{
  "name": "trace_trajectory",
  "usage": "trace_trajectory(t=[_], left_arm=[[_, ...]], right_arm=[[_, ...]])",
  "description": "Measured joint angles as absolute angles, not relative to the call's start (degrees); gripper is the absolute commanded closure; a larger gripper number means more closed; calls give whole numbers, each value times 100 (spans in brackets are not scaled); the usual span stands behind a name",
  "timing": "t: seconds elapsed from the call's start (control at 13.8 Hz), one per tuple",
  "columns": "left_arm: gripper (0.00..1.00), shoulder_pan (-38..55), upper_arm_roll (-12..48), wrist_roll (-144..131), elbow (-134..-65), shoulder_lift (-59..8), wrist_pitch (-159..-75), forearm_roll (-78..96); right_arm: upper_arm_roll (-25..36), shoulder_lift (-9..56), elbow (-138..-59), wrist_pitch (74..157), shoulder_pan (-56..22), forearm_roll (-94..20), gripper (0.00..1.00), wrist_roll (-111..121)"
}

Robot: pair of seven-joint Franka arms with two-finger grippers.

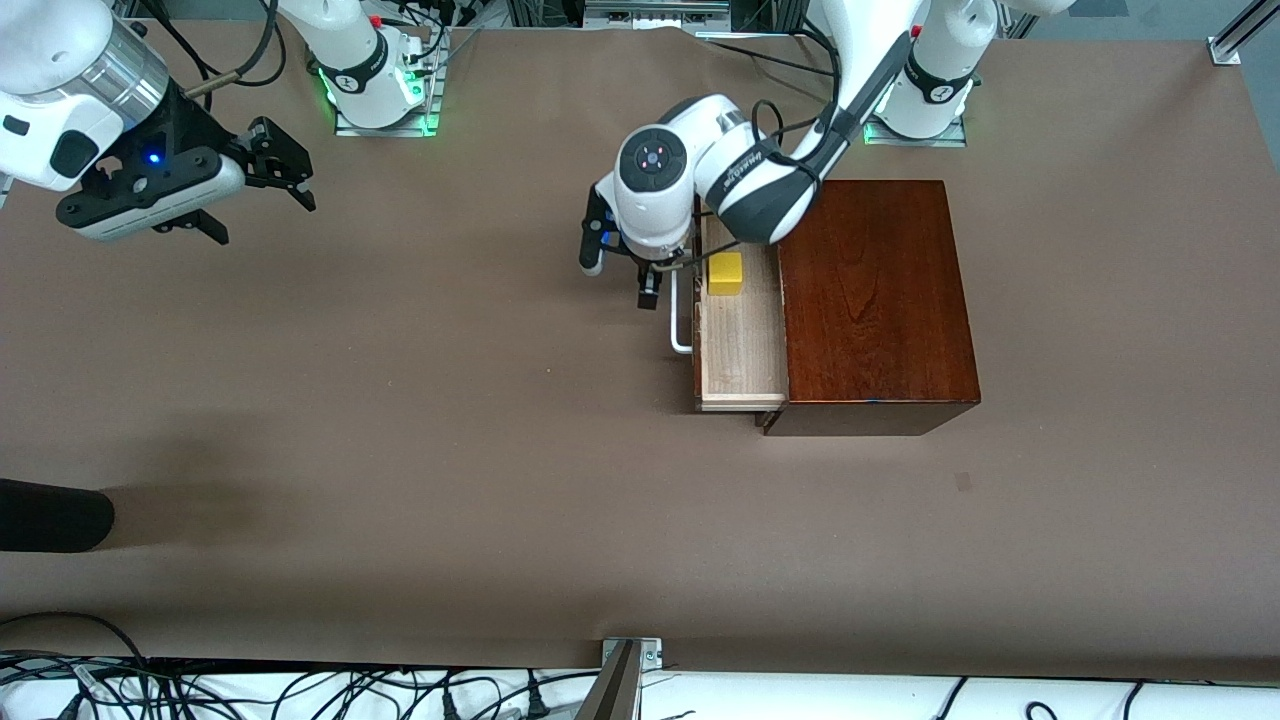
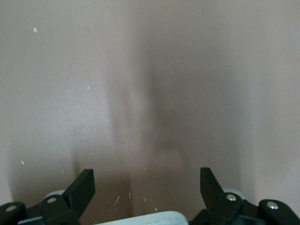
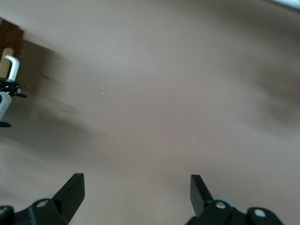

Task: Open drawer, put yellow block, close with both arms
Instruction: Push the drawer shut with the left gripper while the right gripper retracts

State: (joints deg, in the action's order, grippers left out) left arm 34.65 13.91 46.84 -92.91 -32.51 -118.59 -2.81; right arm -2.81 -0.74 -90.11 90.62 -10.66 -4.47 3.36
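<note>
The drawer stands pulled out of the mahogany box toward the right arm's end of the table. The yellow block lies in its pale tray, at the end farther from the front camera. My left gripper hangs low just outside the white loop handle, open and holding nothing. In the left wrist view the left gripper shows only bare table between its fingers. My right gripper moves open, raised over the right arm's end of the table. The handle shows small in the right wrist view.
A dark rounded object juts in at the right arm's end, nearer to the front camera. Cables and a metal bracket line the table's front edge. Brown table surface spreads between the drawer and the right arm's end.
</note>
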Motion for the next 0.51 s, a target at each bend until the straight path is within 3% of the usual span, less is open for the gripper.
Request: trace_trajectory(t=[0.51], left_arm=[[0, 2851, 1215, 4768, -9056, -3201, -10190, -440]], right_arm=[[171, -42, -9064, 9003, -1027, -297, 0, 8]])
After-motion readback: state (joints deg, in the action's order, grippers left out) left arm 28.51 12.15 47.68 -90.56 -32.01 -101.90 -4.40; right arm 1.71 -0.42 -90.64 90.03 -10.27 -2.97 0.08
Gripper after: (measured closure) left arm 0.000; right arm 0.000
